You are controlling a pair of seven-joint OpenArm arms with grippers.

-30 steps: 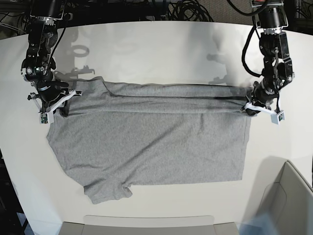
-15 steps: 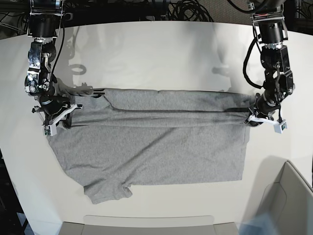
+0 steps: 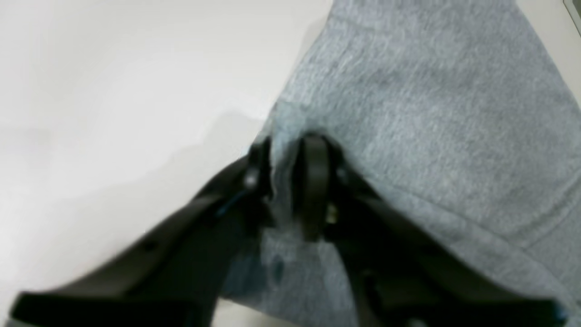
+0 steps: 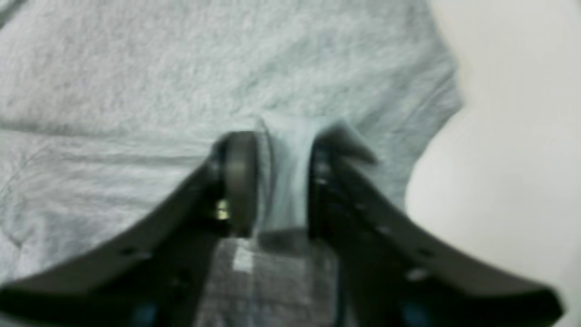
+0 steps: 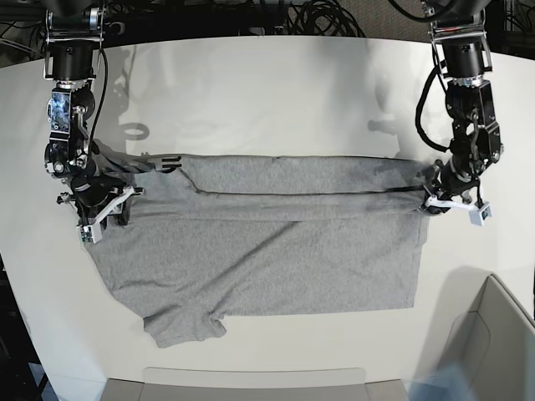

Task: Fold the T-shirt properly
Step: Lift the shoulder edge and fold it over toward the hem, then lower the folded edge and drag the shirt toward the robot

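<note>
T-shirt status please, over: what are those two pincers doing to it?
Left pincer and right pincer: each straddles a ridge of cloth, grip unclear. T-shirt flat on table, far edge folded over. Nothing in the way.

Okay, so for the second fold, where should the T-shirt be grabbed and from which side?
Likely the T-shirt at its far, folded edge: both ends of the fold, coming from the far side of the table. The near edge lies flat and free; the far edge is already folded over.

A white counter [image 5: 276, 92] carries the heather-grey T-shirt [image 5: 267, 251], spread flat across its middle. Its far edge is folded over, one sleeve pointing toward the counter's near edge.
</note>
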